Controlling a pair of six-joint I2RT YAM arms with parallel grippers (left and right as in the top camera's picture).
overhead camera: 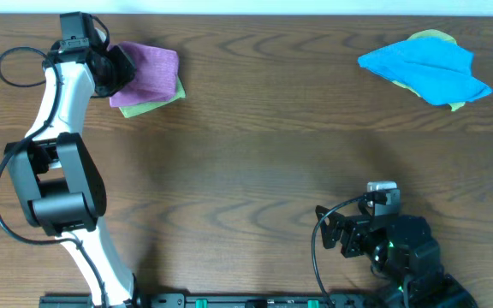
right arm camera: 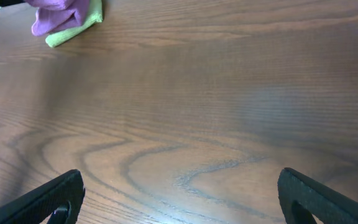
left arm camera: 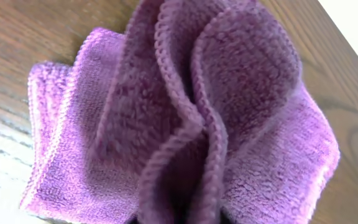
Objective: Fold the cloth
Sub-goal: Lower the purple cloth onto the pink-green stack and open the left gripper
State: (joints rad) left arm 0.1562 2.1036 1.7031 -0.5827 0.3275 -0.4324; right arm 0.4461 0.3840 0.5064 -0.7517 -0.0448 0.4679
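Note:
The purple cloth (overhead camera: pixel 154 68) lies bunched at the table's far left, on top of a yellow-green cloth (overhead camera: pixel 146 108). My left gripper (overhead camera: pixel 116 70) is at the purple cloth's left edge. In the left wrist view the purple cloth (left arm camera: pixel 229 93) fills the frame, its folds drawn together at the bottom centre where the hidden fingers pinch it. No white tag shows. My right gripper (overhead camera: pixel 336 231) rests near the front right, open and empty (right arm camera: pixel 182 199). The right wrist view shows the purple cloth (right arm camera: pixel 58 12) far off.
A bright blue cloth (overhead camera: pixel 426 68) lies crumpled at the far right over another yellow-green cloth (overhead camera: pixel 435 37). The yellow-green cloth under the purple one also shows in the right wrist view (right arm camera: pixel 73 31). Bare wooden table (overhead camera: pixel 255 162) lies between the arms.

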